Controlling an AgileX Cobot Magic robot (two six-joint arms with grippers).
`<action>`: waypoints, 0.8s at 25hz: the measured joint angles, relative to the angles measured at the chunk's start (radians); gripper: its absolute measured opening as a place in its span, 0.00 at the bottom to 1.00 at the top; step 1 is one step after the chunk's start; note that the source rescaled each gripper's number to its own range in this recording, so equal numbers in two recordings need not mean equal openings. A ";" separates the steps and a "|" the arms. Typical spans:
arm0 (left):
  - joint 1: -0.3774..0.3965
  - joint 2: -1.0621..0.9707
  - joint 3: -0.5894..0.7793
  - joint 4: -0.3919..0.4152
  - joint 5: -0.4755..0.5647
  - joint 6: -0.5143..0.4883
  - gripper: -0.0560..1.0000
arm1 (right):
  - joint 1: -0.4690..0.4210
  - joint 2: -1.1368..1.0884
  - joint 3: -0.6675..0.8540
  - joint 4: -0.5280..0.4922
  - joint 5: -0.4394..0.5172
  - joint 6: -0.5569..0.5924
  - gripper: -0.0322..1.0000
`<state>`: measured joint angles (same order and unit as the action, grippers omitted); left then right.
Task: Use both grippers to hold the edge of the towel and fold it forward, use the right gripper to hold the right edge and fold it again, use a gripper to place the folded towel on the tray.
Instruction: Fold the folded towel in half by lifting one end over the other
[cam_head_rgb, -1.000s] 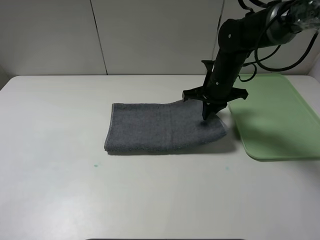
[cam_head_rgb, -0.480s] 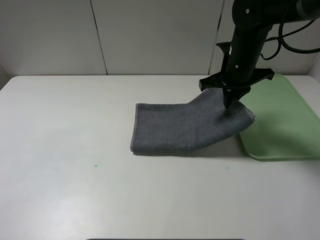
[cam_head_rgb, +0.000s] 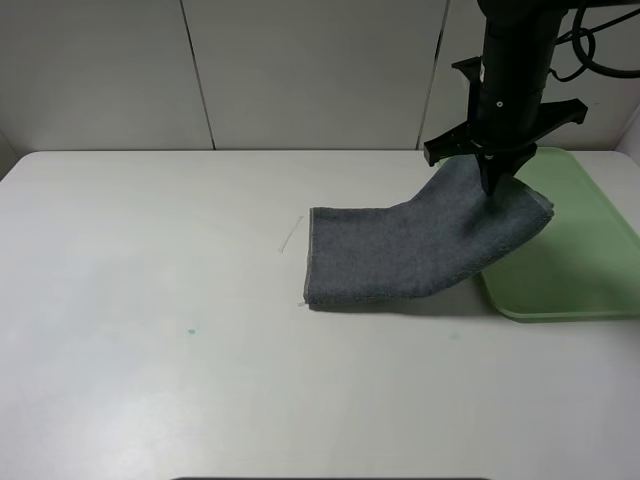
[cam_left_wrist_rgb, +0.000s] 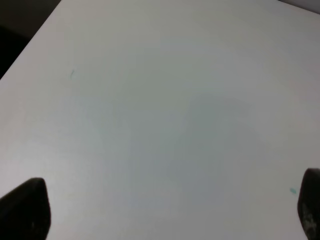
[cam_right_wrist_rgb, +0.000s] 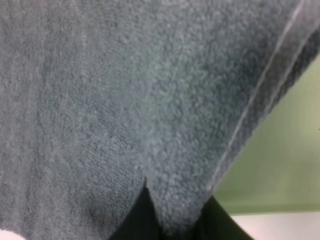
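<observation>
Reaching down from the upper right of the high view, the right arm is standing nearly upright with its wrist pointing straight down, and the right gripper is pinching the right end of the towel between closed fingers. The folded towel is stretching with its long axis across the table from left to right. Its left end is lying flat on the table while its right end is rising to the gripper and hanging over the near left edge of the tray. The tray is sitting at the table's right side, its long axis running from front to back. The left arm is not showing in this view. Looking through the left wrist camera, the left gripper is hovering over bare table with its two dark fingers spread wide apart at the edges of the picture, holding nothing; a small teal speck is lying on the table near one finger. Looking through the right wrist camera, the right gripper is squeezing a bunched fold of towel between its two dark tips, and the grey terry cloth is filling most of the picture. A thin pale hem is running along the towel's edge, and beyond that edge the green tray is showing, with a strip of white table beside it.
</observation>
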<state>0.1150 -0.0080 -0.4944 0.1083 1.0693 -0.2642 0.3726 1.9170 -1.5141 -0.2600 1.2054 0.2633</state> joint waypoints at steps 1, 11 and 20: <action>0.000 0.000 0.000 0.000 0.000 0.000 1.00 | 0.000 0.000 0.000 0.000 0.002 0.000 0.08; 0.000 0.000 0.000 0.000 0.000 0.000 1.00 | 0.008 0.021 -0.001 0.110 -0.035 0.000 0.08; 0.000 0.000 0.000 0.000 0.000 0.000 1.00 | 0.091 0.036 -0.002 0.125 -0.101 0.062 0.08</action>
<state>0.1150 -0.0080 -0.4944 0.1083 1.0693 -0.2642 0.4637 1.9529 -1.5160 -0.1350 1.1049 0.3258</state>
